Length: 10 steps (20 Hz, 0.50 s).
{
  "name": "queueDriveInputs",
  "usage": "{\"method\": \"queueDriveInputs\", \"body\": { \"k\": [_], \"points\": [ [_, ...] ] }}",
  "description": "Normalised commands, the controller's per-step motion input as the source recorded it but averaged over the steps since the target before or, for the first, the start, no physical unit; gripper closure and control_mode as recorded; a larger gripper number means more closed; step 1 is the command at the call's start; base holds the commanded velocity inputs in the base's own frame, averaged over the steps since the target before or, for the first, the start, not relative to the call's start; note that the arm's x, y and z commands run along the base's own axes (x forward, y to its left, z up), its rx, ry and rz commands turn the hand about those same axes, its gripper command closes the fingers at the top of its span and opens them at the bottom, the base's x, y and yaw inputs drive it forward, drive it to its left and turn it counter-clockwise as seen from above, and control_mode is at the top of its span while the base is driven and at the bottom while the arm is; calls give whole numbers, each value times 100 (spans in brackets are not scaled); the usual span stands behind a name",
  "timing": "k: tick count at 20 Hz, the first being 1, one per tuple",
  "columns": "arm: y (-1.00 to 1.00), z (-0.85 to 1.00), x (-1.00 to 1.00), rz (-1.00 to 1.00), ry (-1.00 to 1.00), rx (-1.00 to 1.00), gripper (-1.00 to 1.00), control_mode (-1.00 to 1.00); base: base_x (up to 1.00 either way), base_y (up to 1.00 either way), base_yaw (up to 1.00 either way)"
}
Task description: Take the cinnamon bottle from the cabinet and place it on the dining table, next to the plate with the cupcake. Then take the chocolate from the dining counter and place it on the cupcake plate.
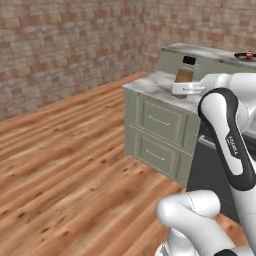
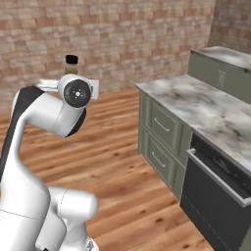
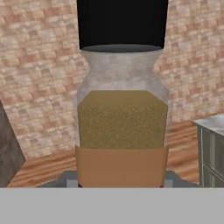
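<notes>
I have the cinnamon bottle (image 3: pixel 122 113) upright in the claw (image 3: pixel 122 181), which is clenched on its lower body at the label, black cap up. From the left base camera I see the bottle (image 1: pixel 184 75) carried in the air in front of the near corner of the marble desk (image 1: pixel 150 85) over the sage-green drawers (image 1: pixel 160 132). At the far right, on the dining table (image 1: pixel 200 50), I can just make out the plate (image 1: pixel 246 57) at the picture's edge.
</notes>
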Motion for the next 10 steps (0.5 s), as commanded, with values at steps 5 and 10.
{"method": "queueDriveInputs", "body": {
  "k": [5, 10],
  "points": [
    [0, 0, 0, 0, 0, 0, 100, 100, 94, 26, -14],
    [0, 0, 0, 0, 0, 0, 100, 100, 94, 26, -15]
  ]
}}
